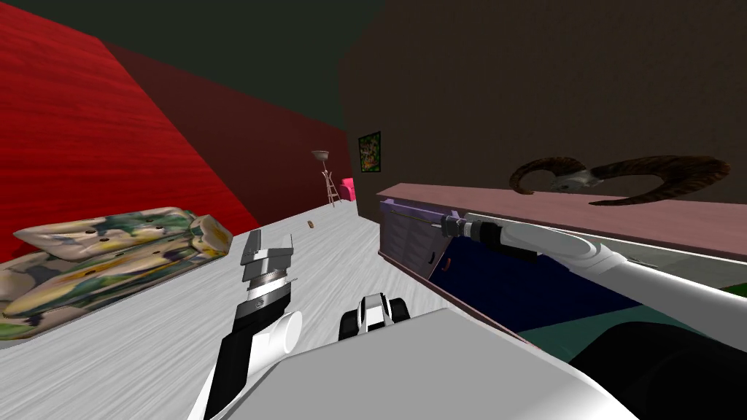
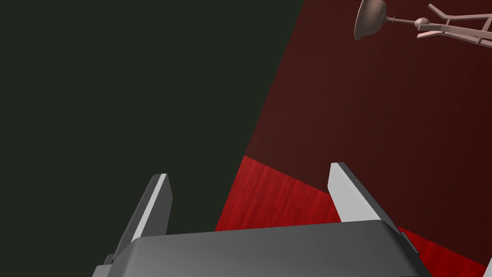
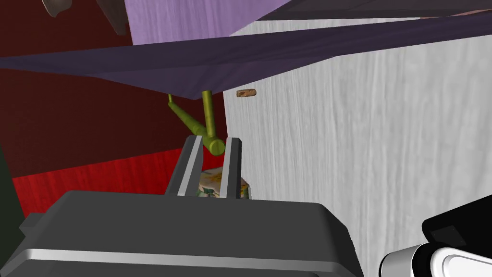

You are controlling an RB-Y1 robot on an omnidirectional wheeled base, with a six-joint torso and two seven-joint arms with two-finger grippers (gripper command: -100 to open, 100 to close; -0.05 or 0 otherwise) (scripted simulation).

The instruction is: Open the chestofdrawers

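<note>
The chest of drawers (image 1: 408, 248) stands on my right, with a purple front and a pinkish top (image 1: 511, 208). My right arm reaches along its front to the upper drawer's bar handle (image 1: 416, 216). In the right wrist view the handle (image 3: 192, 122) is a yellow-green bar under the dark purple drawer front (image 3: 192, 62). My right gripper (image 3: 214, 144) is shut on the end of that bar. I cannot tell how far the drawer stands out. My left gripper (image 2: 250, 182) is open and holds nothing, raised over the floor at my left front (image 1: 266, 251).
A horned skull (image 1: 576, 179) lies on the chest's top. A patterned sofa (image 1: 109, 255) sits by the red wall on the left. Far ahead are a floor lamp (image 1: 324, 171), a pink object (image 1: 347, 189) and a small brown item (image 1: 310, 224) on the pale floor.
</note>
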